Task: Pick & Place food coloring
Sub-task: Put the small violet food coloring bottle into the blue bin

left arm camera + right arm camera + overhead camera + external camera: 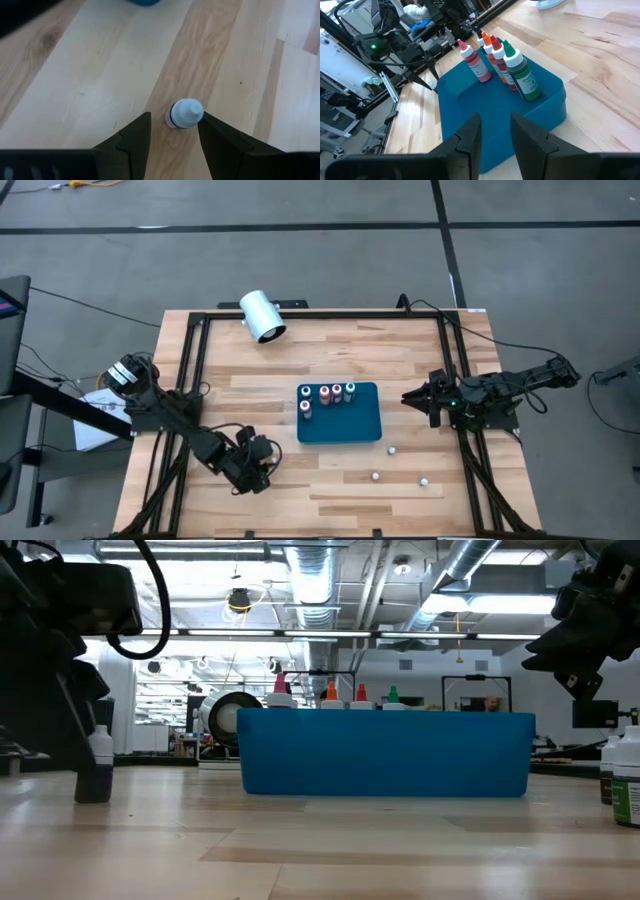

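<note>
Currently we see the left gripper [265, 467] low over the near-left part of the table [330, 350], fingers spread, straddling a small white-capped bottle [186, 113] that stands upright on the wood. In the left wrist view the bottle sits between the two fingers [135, 142], closer to one of them; we can't confirm contact. The low view shows that bottle [100, 748] standing beside the dark arm, well left of the teal tray [385, 755].

The tray [355, 428] sits mid-table. Five food coloring bottles [325, 395] stand upright in its far-left corner: four in a row along the far wall, one just nearer along the left wall. In the right wrist view we make out a green one [522, 75], orange ones behind it and a red one [475, 64], all clustered in that corner.

Three more bottles stand on bare wood near the tray's near-right corner: one [393, 450] just off the corner, one [375, 475] nearer the table's front edge, one [424, 480] further right.

The right gripper [412, 396] hovers just right of the tray, pointing at it, fingers slightly apart and holding nothing.

A big white cylinder [262, 316] lies on its side at the far-left edge of the table.
</note>
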### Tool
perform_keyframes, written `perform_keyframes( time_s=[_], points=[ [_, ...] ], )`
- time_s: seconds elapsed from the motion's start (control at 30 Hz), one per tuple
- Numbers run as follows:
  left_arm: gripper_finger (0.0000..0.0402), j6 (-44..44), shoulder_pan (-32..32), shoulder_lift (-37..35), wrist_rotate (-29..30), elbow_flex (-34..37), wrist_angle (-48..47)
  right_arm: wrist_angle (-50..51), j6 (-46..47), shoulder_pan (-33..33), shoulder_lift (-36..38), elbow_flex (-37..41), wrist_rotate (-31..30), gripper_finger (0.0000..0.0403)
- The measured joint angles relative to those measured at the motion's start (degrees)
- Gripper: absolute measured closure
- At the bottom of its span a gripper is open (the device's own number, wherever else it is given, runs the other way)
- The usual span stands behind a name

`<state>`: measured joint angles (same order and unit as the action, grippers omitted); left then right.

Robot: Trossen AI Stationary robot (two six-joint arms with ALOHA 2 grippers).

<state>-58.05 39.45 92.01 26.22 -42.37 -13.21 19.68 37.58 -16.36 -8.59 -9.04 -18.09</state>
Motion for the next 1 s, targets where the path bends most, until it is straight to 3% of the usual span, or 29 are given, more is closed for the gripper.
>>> perform_keyframes(
  time_s=[1.0],
  points=[
    [0.0252,1.34,-1.62,0.00,-0.21,0.02,2.69,0.00,0.00,0.02,-0.01,0.00,-0.02,0.0310]
  ],
)
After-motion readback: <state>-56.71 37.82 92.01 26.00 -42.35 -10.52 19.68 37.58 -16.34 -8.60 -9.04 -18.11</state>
